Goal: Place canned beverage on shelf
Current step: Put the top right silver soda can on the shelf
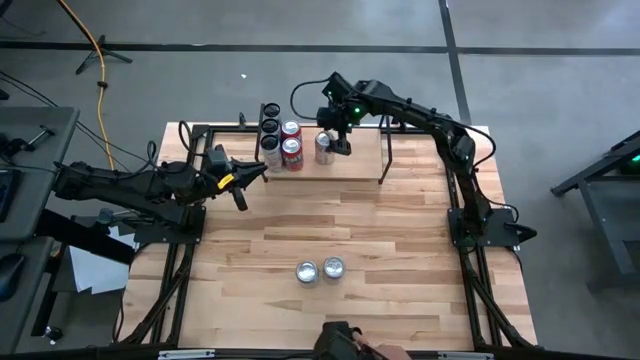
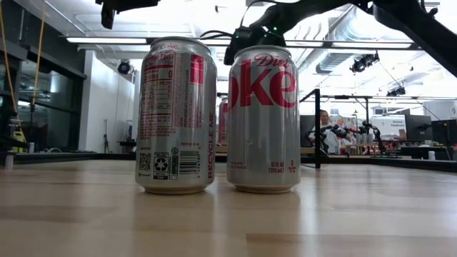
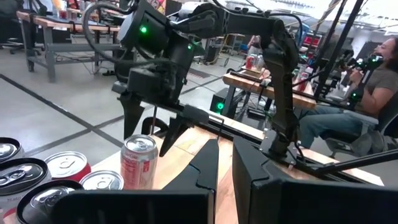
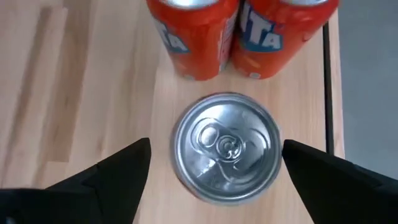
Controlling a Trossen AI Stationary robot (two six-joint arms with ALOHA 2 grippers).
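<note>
A silver-topped canned beverage (image 4: 225, 148) stands upright on its base on the shelf (image 1: 350, 168), a pale plank at the table's far side. My right gripper (image 4: 216, 142) hangs over it, slanting down and open. One finger stands on each side of the can (image 3: 138, 163), with a gap to each. My left gripper (image 1: 250, 178) waits shut and level at the table's left, pointing toward the shelf. Two more silver cans (image 1: 307, 271) (image 1: 333, 267) stand upright near the table's front edge.
Two orange cans (image 4: 196, 37) (image 4: 283, 31) stand just left of the silver one. More cans (image 1: 270, 130) crowd the shelf's left end. A thin black upright (image 1: 385, 160) rises at the shelf's right part. A person (image 3: 373, 87) sits in the room beyond.
</note>
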